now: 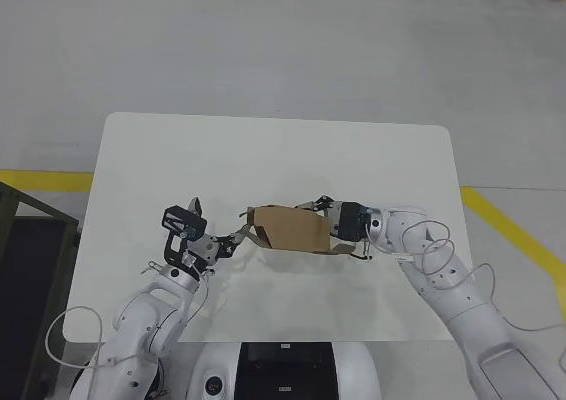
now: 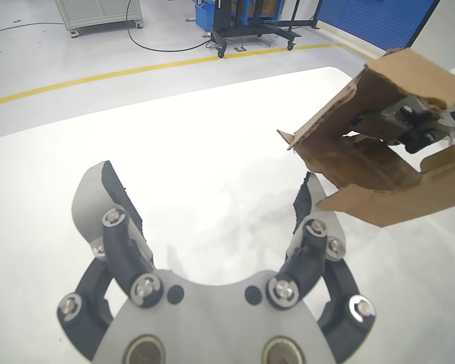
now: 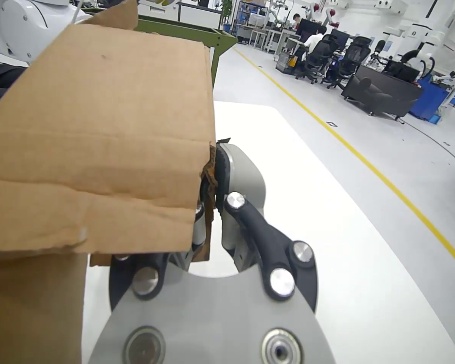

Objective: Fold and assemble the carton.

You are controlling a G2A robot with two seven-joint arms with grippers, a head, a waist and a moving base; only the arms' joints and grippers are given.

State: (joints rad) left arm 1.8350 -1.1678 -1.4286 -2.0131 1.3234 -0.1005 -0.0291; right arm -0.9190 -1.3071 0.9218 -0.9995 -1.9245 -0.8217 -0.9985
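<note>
Gripper on L arm (image 2: 206,176) sits at left of desk (image 1: 263,150), jaws spread wide w/ nothing between them. One fingertip (image 2: 305,198) is just beside the carton (image 1: 288,228), maybe touching its near flap; can't tell which.

Carton is mid-desk, lying on its side, open end facing left, and it looks raised off the surface. Prob. light: thin corrugated board, stiff across panels, but it should give easily at creases. Flaps look floppy and the edges tear. Best hold is prob. a flap edge or a panel close to a crease; a mid-panel squeeze could crush it. It's plain brown, a half-formed sleeve w/ loose flaps at left end, a ragged edge on top panel and crease lines across.

R gripper (image 3: 212,176) at right is pinched on carton's right end, w/ one finger outside the board and the other hidden behind it.
</note>
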